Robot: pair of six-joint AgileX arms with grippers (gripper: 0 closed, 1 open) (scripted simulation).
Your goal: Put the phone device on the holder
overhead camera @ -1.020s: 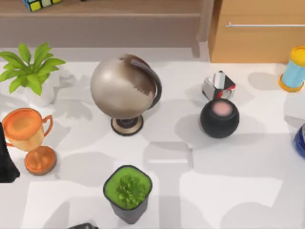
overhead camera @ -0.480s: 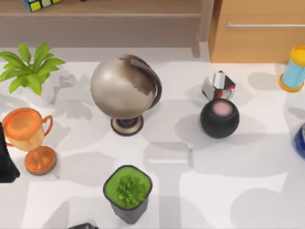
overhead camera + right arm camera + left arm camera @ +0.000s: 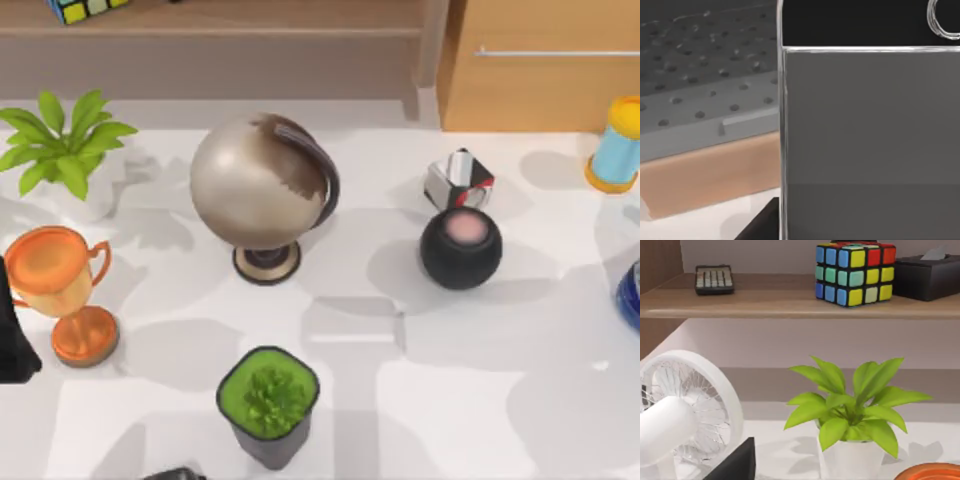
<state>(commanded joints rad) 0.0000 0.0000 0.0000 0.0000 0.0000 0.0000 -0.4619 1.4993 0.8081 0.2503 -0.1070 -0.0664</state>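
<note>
The phone device [image 3: 870,130], with a black frame, a plain grey screen and a round mark at its end, stands very close in the right wrist view. My right gripper is shut on it, and one dark fingertip [image 3: 762,222] shows against the phone's edge. Behind the phone is the holder [image 3: 705,75], a grey perforated panel on a light wooden ledge [image 3: 710,167]. The phone is apart from it, in front. My left arm [image 3: 10,335] is parked at the table's left edge.
On the table stand a globe [image 3: 262,185], an orange trophy [image 3: 55,270], a leafy plant [image 3: 65,140], a potted green plant [image 3: 268,400], a black round speaker [image 3: 460,248] and a yellow-blue cylinder [image 3: 618,145]. A white fan [image 3: 685,405] is near the left arm.
The shadows on the table's right side have shifted and grown toward the right edge. The objects and the left arm have not moved.
</note>
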